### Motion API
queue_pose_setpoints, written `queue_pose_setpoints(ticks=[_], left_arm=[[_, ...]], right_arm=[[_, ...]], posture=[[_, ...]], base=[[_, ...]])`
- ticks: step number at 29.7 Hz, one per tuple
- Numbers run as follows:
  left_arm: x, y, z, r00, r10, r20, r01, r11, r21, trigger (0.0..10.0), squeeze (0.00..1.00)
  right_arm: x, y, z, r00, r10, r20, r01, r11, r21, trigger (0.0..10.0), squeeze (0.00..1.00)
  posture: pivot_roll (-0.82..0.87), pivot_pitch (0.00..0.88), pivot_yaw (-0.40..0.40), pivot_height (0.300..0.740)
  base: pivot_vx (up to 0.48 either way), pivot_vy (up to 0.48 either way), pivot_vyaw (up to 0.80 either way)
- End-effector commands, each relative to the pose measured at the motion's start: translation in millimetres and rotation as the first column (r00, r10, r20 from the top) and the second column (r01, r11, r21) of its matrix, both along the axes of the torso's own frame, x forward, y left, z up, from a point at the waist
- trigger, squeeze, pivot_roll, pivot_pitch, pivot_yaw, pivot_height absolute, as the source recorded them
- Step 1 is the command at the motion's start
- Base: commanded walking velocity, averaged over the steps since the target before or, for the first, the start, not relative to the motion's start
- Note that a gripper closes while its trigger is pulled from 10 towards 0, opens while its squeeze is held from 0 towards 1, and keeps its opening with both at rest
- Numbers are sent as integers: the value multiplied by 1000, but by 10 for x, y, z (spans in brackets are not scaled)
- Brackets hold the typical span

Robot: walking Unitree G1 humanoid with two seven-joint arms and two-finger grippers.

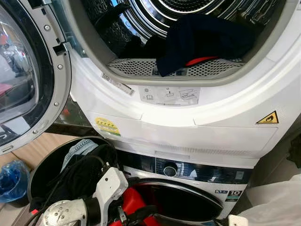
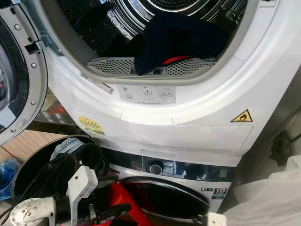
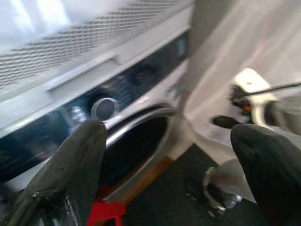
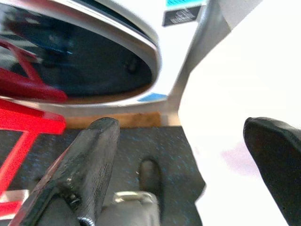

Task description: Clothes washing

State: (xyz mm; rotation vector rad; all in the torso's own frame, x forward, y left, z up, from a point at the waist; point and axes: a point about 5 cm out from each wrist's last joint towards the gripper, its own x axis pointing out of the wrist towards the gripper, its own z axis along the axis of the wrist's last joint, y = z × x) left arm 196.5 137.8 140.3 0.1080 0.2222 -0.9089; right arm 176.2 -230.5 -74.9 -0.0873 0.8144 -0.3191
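Standing between loads, both the left gripper (image 3: 169,155) and right gripper (image 4: 188,165) hang spread and empty, so next comes reaching up for the dark garment (image 1: 202,40) draped over the upper drum's front rim (image 1: 188,80).

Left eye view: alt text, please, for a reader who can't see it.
An open dryer drum holds dark clothes, stacked above a washer with a control dial. Below left, a black basket of laundry sits behind the robot's left arm.

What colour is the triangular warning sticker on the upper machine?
Yellow with black symbol, clearest in left eye view.
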Motion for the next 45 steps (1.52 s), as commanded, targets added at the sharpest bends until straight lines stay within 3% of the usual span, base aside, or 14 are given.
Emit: queue_pose_setpoints(ticks=[1,3,8,9,16,19,23,25,26,32,35,40,41,45], left_arm=[[26,122,40,995,96,14,-97,995,13,10000,0],[60,269,44,976,217,31,-219,975,38,10000,0],[109,510,17,928,367,67,-372,921,112,10000,0],[139,678,13,885,455,96,-465,874,143,10000,0],[172,1180,-39,734,663,150,-679,705,206,10000,0],[150,1475,-135,624,772,120,-773,588,238,10000,0],[123,1589,-257,582,810,76,-797,550,248,10000,0],[120,1607,-287,572,817,66,-803,543,244,10000,0],[130,1622,-348,556,831,14,-813,541,215,10000,1000],[268,1724,-331,552,833,-47,-819,551,160,10000,1000],[382,1824,-308,611,790,-54,-774,610,172,10000,1000],[466,1891,-386,605,778,-170,-777,623,87,10000,1000],[459,1866,-444,628,751,-206,-750,654,100,10000,1000],[464,1865,-517,657,721,-220,-708,690,147,10000,1000]], right_arm=[[-88,106,-72,999,20,-46,-19,1000,22,10000,0],[-108,147,-90,998,21,-52,-19,999,34,10000,0],[-107,220,-105,998,33,-60,-30,998,46,10000,0],[-94,261,-107,997,46,-61,-43,998,49,10000,0],[-83,301,-111,996,58,-66,-54,997,53,10000,0],[-90,297,-115,996,56,-70,-53,997,57,10000,0],[-107,289,-122,996,54,-76,-50,997,57,10000,0],[-113,285,-124,995,54,-78,-50,997,56,10000,0],[-123,283,-128,995,56,-83,-51,997,57,10000,0],[-110,298,-126,994,66,-82,-61,996,60,10000,0],[-77,314,-116,994,74,-79,-69,996,63,10000,0],[-25,334,-97,995,79,-68,-74,995,65,10000,0],[-21,330,-94,995,76,-67,-71,995,65,10000,0],[-28,316,-95,995,71,-68,-67,996,64,10000,0]], posture=[[11,84,155,740],[28,86,152,740],[47,88,154,740],[53,90,154,740],[48,89,159,740],[46,86,158,740],[42,81,155,740],[41,80,153,740],[37,77,148,740],[41,66,134,740],[42,59,128,740],[24,55,125,740],[17,55,120,740],[18,54,113,740]], base=[[0,0,0],[0,0,0],[0,0,0],[0,0,0],[0,0,0],[0,0,0],[0,0,0],[0,0,0],[0,0,0],[0,0,0],[0,0,0],[0,0,0],[0,0,0],[0,0,0]])
